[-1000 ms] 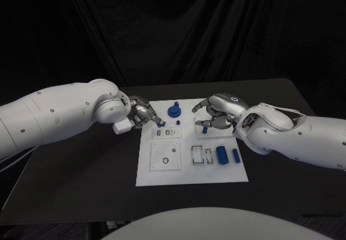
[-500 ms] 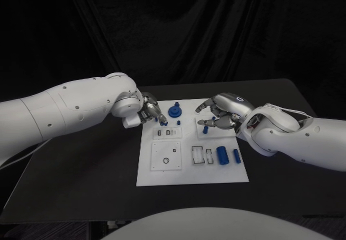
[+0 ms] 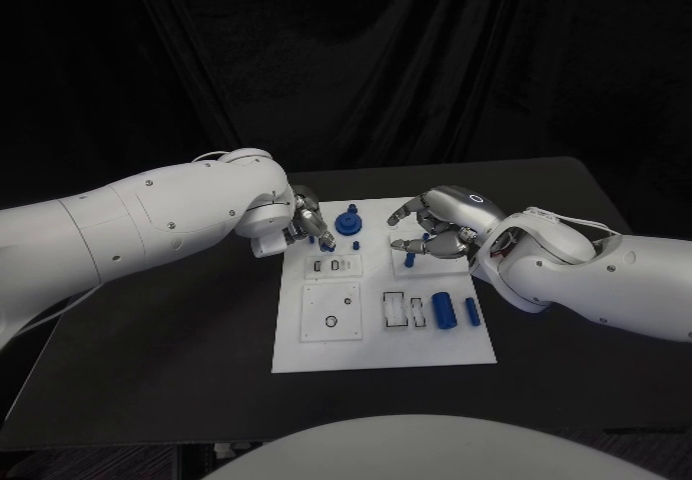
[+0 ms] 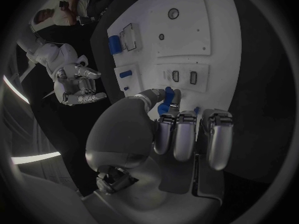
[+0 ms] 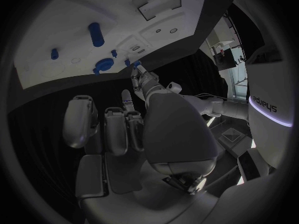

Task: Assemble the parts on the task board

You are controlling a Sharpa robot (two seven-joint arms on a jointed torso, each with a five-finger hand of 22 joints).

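My left hand (image 3: pixel 300 226) has swung in over the white rectangular task board's (image 3: pixel 346 345) ten-o'clock corner, pinching a small blue peg (image 4: pixel 165 101), so insertion looks near. The right hand (image 3: pixel 437 232) has barely moved at two o'clock, fingers spread and empty above an upright blue pin (image 3: pixel 410 259).

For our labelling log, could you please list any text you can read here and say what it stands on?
"sharpa": a logo seen upside down on the robot's white body; a likely reading, not a sure one.
Board: no text can be read on it.
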